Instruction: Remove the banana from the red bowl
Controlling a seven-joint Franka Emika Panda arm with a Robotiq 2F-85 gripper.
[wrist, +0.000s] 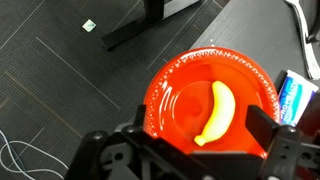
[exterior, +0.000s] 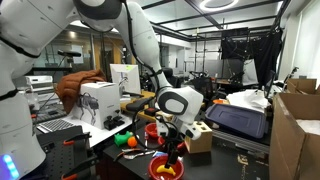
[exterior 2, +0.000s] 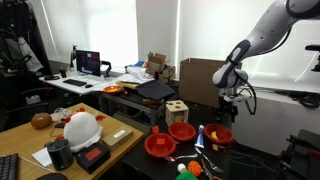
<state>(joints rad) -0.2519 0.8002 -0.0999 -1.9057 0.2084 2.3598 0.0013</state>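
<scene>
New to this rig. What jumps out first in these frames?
The yellow banana lying in the glossy red bowl fills the wrist view. The gripper is open above it, with its fingers on either side. In an exterior view, the big white arm arcs down from the top of the frame to that bowl.

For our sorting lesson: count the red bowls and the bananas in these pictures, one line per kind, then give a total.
Red bowls: 3
Banana: 1
Total: 4
</scene>
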